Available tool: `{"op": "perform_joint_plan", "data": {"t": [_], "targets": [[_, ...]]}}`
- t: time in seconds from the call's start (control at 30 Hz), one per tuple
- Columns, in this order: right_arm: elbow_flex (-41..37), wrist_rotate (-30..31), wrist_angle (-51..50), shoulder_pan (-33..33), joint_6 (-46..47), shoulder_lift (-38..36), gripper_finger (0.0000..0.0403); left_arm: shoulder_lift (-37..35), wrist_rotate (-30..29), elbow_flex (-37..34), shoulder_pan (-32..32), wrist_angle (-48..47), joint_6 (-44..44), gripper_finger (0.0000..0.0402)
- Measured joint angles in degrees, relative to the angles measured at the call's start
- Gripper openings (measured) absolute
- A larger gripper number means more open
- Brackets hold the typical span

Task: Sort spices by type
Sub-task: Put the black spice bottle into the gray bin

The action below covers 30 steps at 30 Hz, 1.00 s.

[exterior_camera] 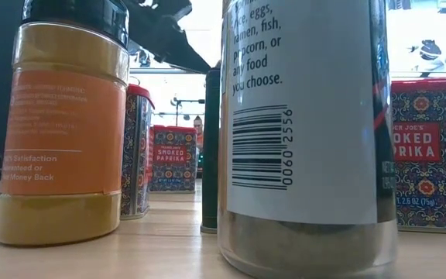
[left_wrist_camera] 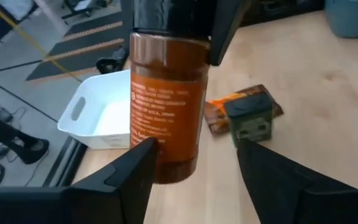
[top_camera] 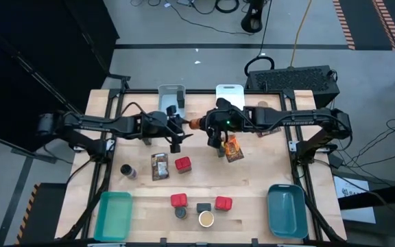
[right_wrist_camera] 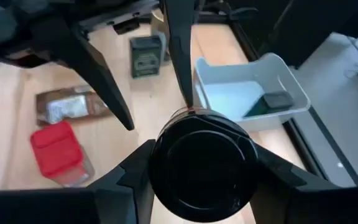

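An orange-brown spice jar [left_wrist_camera: 166, 106] with a black cap is held up over the table's far middle [top_camera: 195, 124], between my two grippers. My right gripper [right_wrist_camera: 201, 162] [top_camera: 209, 130] is shut on it. My left gripper [left_wrist_camera: 194, 149] [top_camera: 179, 132] is open, with one finger at the jar's bottom end and the other off to the side, clear of the jar. Red tins [top_camera: 182, 163] [top_camera: 178, 200] [top_camera: 223, 203], dark jars [top_camera: 127, 171] [top_camera: 182, 213], a tan-topped jar [top_camera: 206, 219] and printed packets [top_camera: 159, 166] [top_camera: 233, 147] rest on the table. My right gripper pinches the jar's black cap [right_wrist_camera: 163, 171] between its two fingers [left_wrist_camera: 225, 31], and the jar's body reaches out past the fingertips toward my left gripper. The jar is lifted clear of the table. My left gripper has one finger [left_wrist_camera: 138, 165] right against the jar's bottom edge; I cannot tell whether it touches.
A white bin [top_camera: 228, 92] and a grey bin [top_camera: 171, 96] stand at the far edge; the grey one holds a dark item [right_wrist_camera: 275, 101]. A teal bin [top_camera: 113, 215] and a blue bin [top_camera: 286, 209] stand at the near corners. Small dark green tins [left_wrist_camera: 247, 121] [right_wrist_camera: 145, 56] sit near the packets.
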Motion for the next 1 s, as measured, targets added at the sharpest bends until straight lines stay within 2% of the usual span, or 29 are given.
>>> {"op": "perform_joint_plan", "data": {"t": [0.23, 0.57, 0.7, 0.83, 0.9, 1.0], "targets": [[0.0, -0.5, 1.2, 0.0, 1.0, 0.0, 0.0173, 3.2, -6.6, 0.0, 0.1, 6.9, 0.3, 0.0231], [0.1, -4.1, 6.0, 0.1, 2.4, 0.1, 0.0173, 6.1, -6.3, 0.0, 0.0, 10.5, 0.2, 0.0232], [0.1, -5.8, 6.9, 0.0, 1.9, 0.0, 0.0173, 6.2, -6.5, 0.0, 0.1, 10.5, 2.8, 0.0229], [0.1, -6.2, 6.2, 0.0, 1.9, 0.0, 0.0173, 6.2, -6.4, 0.0, 0.0, 10.3, 3.6, 0.0195], [0.1, -6.1, 5.9, 0.0, 1.7, 0.0, 0.0185, 6.2, -6.4, 0.0, 0.1, 10.3, 4.3, 0.0177], [0.1, -6.4, 5.6, 0.0, 1.7, -0.1, 0.0238, 6.1, -6.5, 0.0, 0.1, 10.4, 4.4, 0.0177]]}}
